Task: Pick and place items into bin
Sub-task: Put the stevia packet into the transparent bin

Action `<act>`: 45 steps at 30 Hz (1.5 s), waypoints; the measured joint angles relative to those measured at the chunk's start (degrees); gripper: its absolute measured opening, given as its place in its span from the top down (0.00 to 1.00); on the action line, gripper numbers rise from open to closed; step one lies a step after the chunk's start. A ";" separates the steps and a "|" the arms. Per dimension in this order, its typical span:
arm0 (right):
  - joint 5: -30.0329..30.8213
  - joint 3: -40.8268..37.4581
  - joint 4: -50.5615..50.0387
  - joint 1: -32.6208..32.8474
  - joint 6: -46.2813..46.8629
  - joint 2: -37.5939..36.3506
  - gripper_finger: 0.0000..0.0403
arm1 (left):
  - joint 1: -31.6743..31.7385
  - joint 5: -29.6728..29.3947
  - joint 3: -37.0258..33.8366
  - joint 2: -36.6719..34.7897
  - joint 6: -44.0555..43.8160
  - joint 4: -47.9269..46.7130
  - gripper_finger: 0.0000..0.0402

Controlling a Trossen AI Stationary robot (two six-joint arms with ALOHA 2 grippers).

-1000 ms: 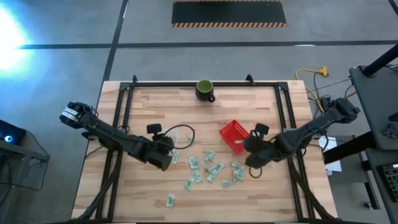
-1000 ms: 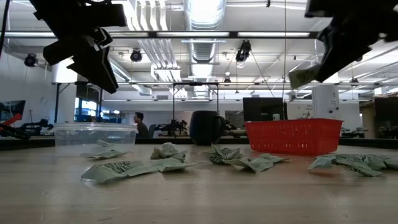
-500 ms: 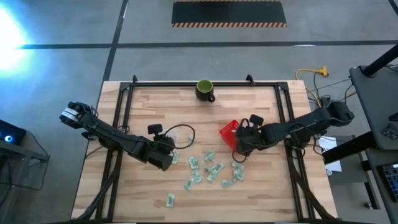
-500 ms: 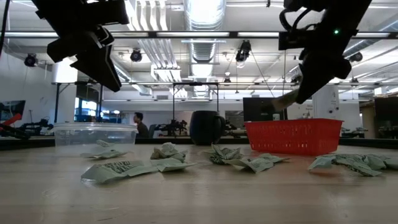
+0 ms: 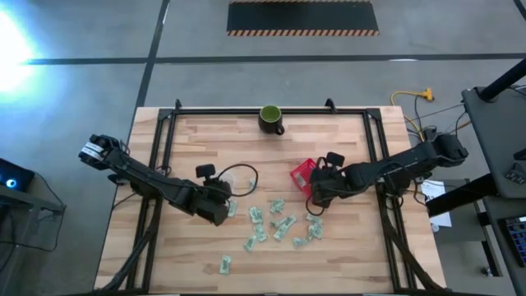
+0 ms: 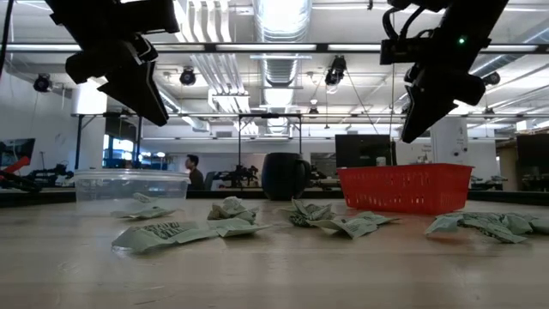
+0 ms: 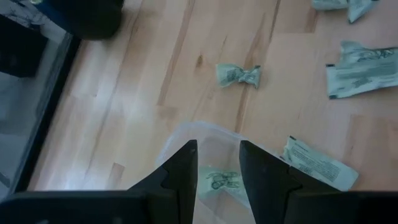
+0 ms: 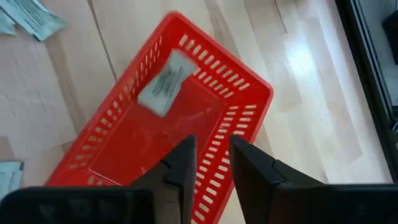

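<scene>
Many pale green-and-white packets (image 5: 279,222) lie flat and scattered on the wooden table, also seen in the low view (image 6: 197,230). My right gripper (image 8: 211,155) hovers open above the red basket (image 8: 252,84), where one packet (image 8: 163,90) lies on the floor. In the high view it (image 5: 316,187) covers the basket's right part (image 5: 301,173). My left gripper (image 7: 217,158) hangs open above a clear plastic container (image 7: 205,134) that holds one packet (image 7: 221,182). In the high view it (image 5: 222,210) is left of the packets.
A dark green mug (image 5: 270,118) stands near the far edge. A black metal frame (image 5: 164,148) runs along the left, right and far sides of the table. In the low view the clear container (image 6: 129,184) stands left and the red basket (image 6: 403,189) right.
My right gripper has moved from the table's right side toward the left and far edge, to above the red basket. The packet it carried a second ago has left its fingers and now lies in the basket. My left arm has kept still.
</scene>
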 joint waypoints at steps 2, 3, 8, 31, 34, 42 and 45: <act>-1.25 0.85 0.02 0.29 -0.69 -0.57 0.76 | 0.00 1.29 0.63 0.00 0.02 0.18 0.74; -1.90 1.44 0.11 0.40 -1.22 -0.92 0.75 | 0.00 1.90 0.82 0.00 0.19 0.15 0.74; -4.64 3.86 0.36 1.36 -3.63 -3.11 0.73 | 0.00 7.29 1.71 0.00 3.35 0.93 0.74; -8.42 4.82 1.54 6.21 -7.70 -6.66 0.82 | -3.91 33.39 4.47 1.45 -1.53 17.76 0.74; -8.45 4.81 2.08 6.19 -7.95 -6.66 0.82 | -3.76 33.26 4.42 4.34 -1.55 23.92 0.74; -13.87 4.81 2.97 6.68 -10.83 -6.66 0.80 | -3.78 33.63 5.81 13.92 -10.51 30.98 0.74; -14.45 4.79 2.95 7.56 -11.58 -6.66 0.80 | -3.78 33.62 6.19 16.47 -17.01 30.61 0.75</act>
